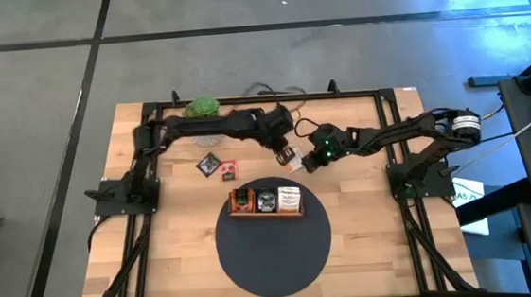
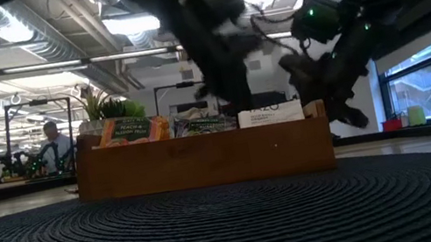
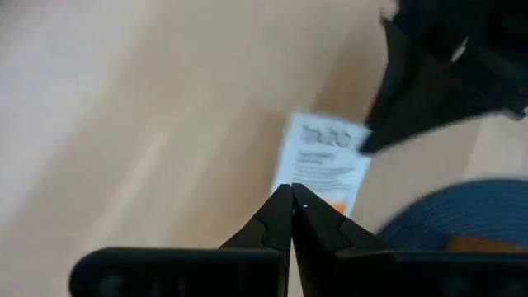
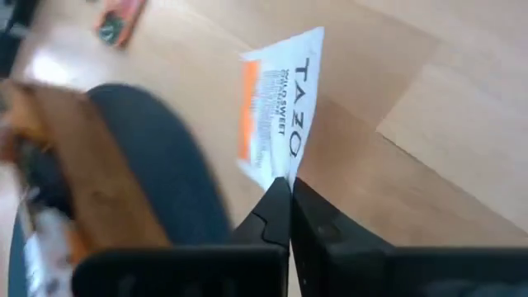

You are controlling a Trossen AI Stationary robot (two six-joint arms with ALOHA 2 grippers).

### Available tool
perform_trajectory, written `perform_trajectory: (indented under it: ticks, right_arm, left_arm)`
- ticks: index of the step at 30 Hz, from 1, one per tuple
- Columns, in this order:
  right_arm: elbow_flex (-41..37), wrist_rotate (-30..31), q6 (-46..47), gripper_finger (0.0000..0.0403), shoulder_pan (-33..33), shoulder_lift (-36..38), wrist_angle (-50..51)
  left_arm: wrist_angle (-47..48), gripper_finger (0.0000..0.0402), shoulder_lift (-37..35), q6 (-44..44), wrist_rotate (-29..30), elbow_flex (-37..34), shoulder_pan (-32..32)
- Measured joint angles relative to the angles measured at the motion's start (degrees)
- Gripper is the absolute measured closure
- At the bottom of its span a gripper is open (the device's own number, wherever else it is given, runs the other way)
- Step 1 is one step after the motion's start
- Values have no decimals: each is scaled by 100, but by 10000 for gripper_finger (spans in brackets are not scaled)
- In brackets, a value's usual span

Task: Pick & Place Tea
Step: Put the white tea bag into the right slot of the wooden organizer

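A white-orange packet is pinched at its edge by the closed right gripper. The same packet lies just ahead of the left gripper, whose fingers are closed on nothing.

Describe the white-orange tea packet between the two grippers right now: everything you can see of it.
The white-orange tea packet is a small flat paper-like square, white with dark TAZO lettering, fine print and an orange block. Only one gripper pinches it: the right gripper is shut on one edge, the left gripper shut on nothing. In the high view it sits above the bare wooden table, just beyond the round dark mat and the wooden tray.
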State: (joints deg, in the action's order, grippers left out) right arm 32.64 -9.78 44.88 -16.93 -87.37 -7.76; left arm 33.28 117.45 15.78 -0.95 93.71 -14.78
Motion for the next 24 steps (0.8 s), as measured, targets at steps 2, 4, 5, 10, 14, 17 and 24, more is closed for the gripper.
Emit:
perform_trajectory:
  ticks: [2,4,5,10,14,17,24]
  right_arm:
    - [153,-37,-433,399,0,275,357]
    - [444,-38,-977,399,14,579,968]
    - [659,32,-1216,400,54,707,1372]
    - [2038,268,-2552,401,381,1051,3542]
    - [3201,309,-3270,401,878,946,4970]
    - [3954,539,-3441,401,1279,698,5847]
    - [4881,582,-3305,402,1962,-106,6475]
  left_arm:
    - [125,398,-321,-30,226,0,-11]
    - [222,398,-646,-227,381,-4,15]
    - [230,398,-824,-413,427,-4,56]
    - [766,398,-1440,-183,715,6,304]
    - [1017,398,-1764,-122,1107,1,621]
    - [1330,398,-1853,76,1249,9,865]
    - [2541,398,-1910,810,2249,3,1388]
